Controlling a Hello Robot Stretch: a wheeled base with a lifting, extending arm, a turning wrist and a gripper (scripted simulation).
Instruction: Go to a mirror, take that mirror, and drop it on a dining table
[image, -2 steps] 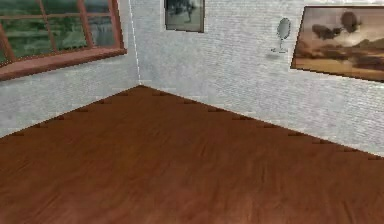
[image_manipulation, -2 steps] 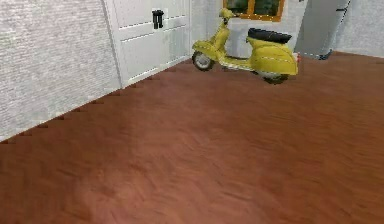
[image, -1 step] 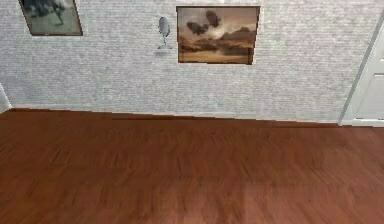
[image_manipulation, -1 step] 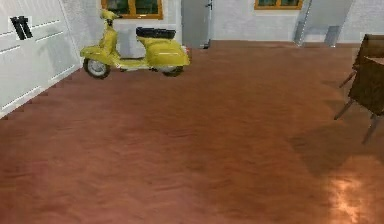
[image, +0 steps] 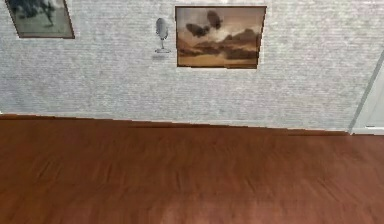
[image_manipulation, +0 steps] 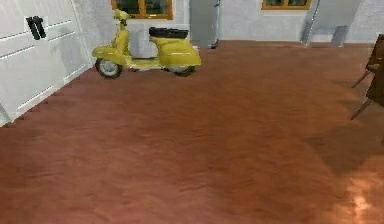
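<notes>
**Gripper.** Its state cannot be told from these views.

**Forward view.** A white, rough-textured wall (image: 310, 70) is met by a brown wooden floor (image: 190, 175) along a pale skirting. A small grey oval on a short stem, possibly the mirror (image: 161, 33), is seen on the wall. It is too small to be identified with certainty. It is mounted high on the wall, left of centre and well above the floor, between two framed pictures. Just to its right hangs the large picture (image: 220, 37), dark-framed and rendered in brown and orange tones. At the upper left corner the grey picture (image: 38, 17) is cut off by the view's edge. A pale door frame (image: 371, 95) is seen at the far right.

**Arm side view.** A broad stretch of bare brown boards (image_manipulation: 200, 150) is shown. A yellow scooter (image_manipulation: 148, 52) with a black seat is parked at the upper left. It stands near a white panelled door (image_manipulation: 30, 65), on which a small dark fitting (image_manipulation: 36, 27) is fixed. Behind the scooter a wood-framed window (image_manipulation: 143, 8) is set in the far wall, and a second window (image_manipulation: 285, 4) lies farther right. A grey upright panel (image_manipulation: 205, 22) stands between them. At the right edge dark furniture (image_manipulation: 376, 75) with slanted legs is cut off. Whether it is a chair or a table cannot be told.
</notes>
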